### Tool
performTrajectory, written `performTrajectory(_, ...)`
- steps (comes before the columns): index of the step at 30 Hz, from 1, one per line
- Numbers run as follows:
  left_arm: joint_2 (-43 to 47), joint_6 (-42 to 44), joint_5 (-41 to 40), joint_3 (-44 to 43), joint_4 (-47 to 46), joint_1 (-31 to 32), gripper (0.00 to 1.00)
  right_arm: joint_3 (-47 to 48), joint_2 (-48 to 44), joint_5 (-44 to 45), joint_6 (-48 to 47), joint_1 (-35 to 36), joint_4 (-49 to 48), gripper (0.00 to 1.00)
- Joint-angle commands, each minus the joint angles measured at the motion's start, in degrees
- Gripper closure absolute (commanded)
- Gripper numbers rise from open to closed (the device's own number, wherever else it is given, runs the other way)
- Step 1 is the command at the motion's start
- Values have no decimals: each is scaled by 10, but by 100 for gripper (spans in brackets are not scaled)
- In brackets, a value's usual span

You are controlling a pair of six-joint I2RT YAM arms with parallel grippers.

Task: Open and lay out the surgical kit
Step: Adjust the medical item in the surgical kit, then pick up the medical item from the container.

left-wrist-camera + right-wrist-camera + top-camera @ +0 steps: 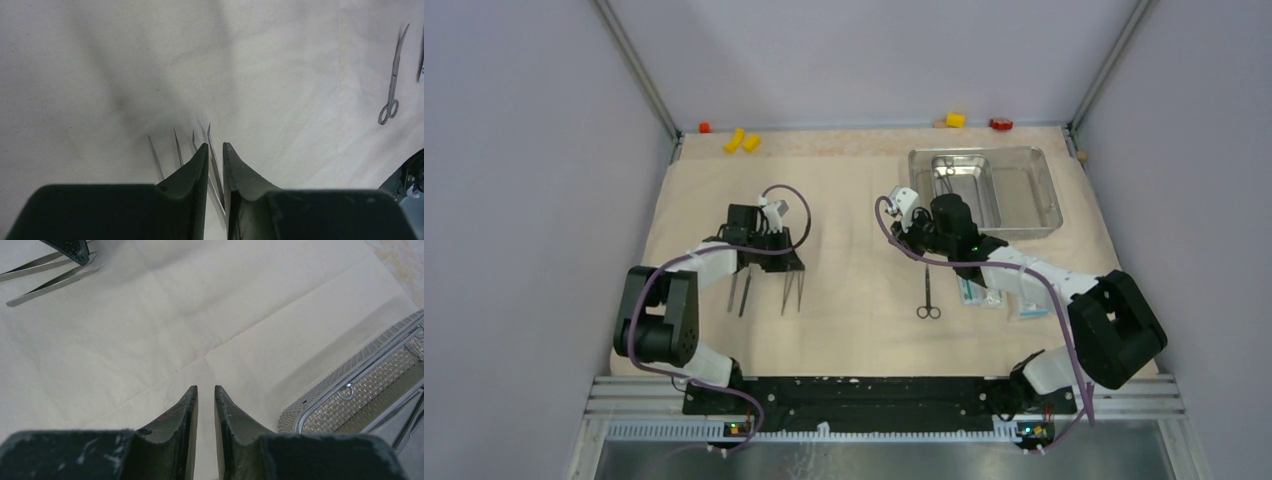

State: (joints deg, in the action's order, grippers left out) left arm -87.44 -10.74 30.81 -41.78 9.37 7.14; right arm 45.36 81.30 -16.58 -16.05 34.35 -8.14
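The unwrapping looks done: the beige cloth wrap (854, 200) lies spread flat over most of the desk (864, 138), and the steel tray (1014, 195) stands on its far right part, uncovered. The laying-out is well along but not finished, as far as can be judged. Two pairs of tweezers (739, 290) (792, 290) lie side by side on the left half of the cloth, and a pair of scissors (928, 290) lies alone near the middle, handles toward the arms. Just right of the scissors, two white-and-teal packets (982, 295) sit on the cloth, partly hidden under the right arm. At least one ring-handled instrument (944, 170) is in the tray's far left corner, so that probably has to come out and be set in the row; whether anything else lies in the tray cannot be told. The left gripper (215, 147) hangs low over the right-hand pair of tweezers with its jaws a narrow slit apart. Both tweezer arms run through that slit in the wrist view, and it cannot be told whether the jaws pinch them or only stand above them. The right gripper (205, 390) hovers over bare cloth beside the tray's near left corner, its jaws slightly parted with nothing between them. It seems well placed to reach into the tray next.
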Motion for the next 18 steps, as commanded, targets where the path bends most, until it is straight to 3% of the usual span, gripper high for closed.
performTrajectory(1,30,25,22,-2,-19,-10,79,4,3,-2,-5,-4,-24,82)
performTrajectory(11,104,102,-15,-55,34,-11,82,52,-11,76,16,-12,21,81)
performTrajectory(18,171,204,-80,-79,37,-10,75,80,-24,187,45,-56,36,76)
